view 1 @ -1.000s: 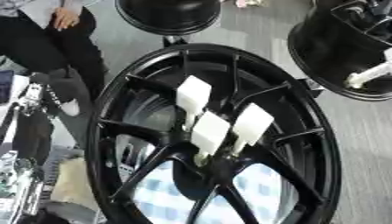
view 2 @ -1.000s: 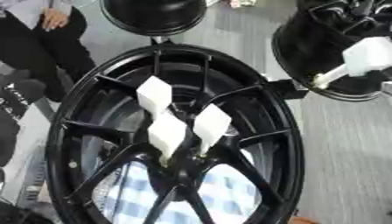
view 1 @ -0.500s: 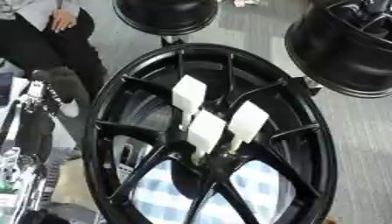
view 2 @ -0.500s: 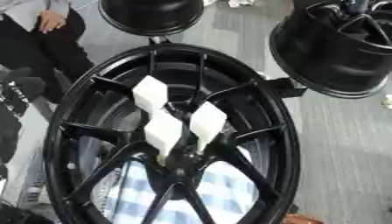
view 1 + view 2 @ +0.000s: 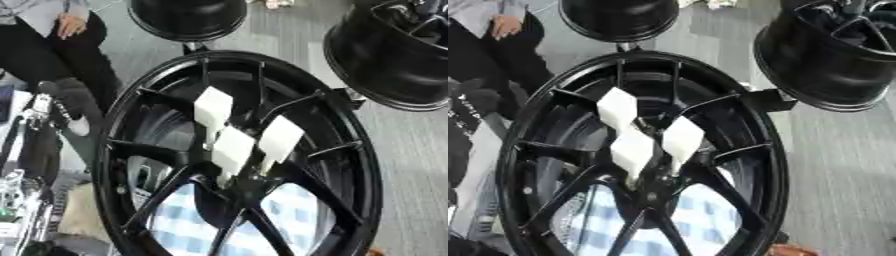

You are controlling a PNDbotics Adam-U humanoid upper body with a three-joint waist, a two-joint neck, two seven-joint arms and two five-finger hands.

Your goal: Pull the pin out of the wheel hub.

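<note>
Centrally, a large black wheel hub [image 5: 241, 155] fills both views, its spokes meeting low of the middle. Three white pins [image 5: 233, 149] with thick cube-shaped heads stand clustered at that centre, apparently seated in the hub. Blue-and-white checked cloth [image 5: 188, 230] shows through the lower spokes. Two more black wheels [image 5: 833, 55] lie beyond. The left robot hand shows at the left edge; the right does not, so its state cannot be told.

Grey floor [image 5: 411, 165]. 2 spare black rims at far edge: 1 top centre [image 5: 188, 17], 1 top right [image 5: 829, 55]. Blue-white checked cloth [image 5: 188, 225] below.
</note>
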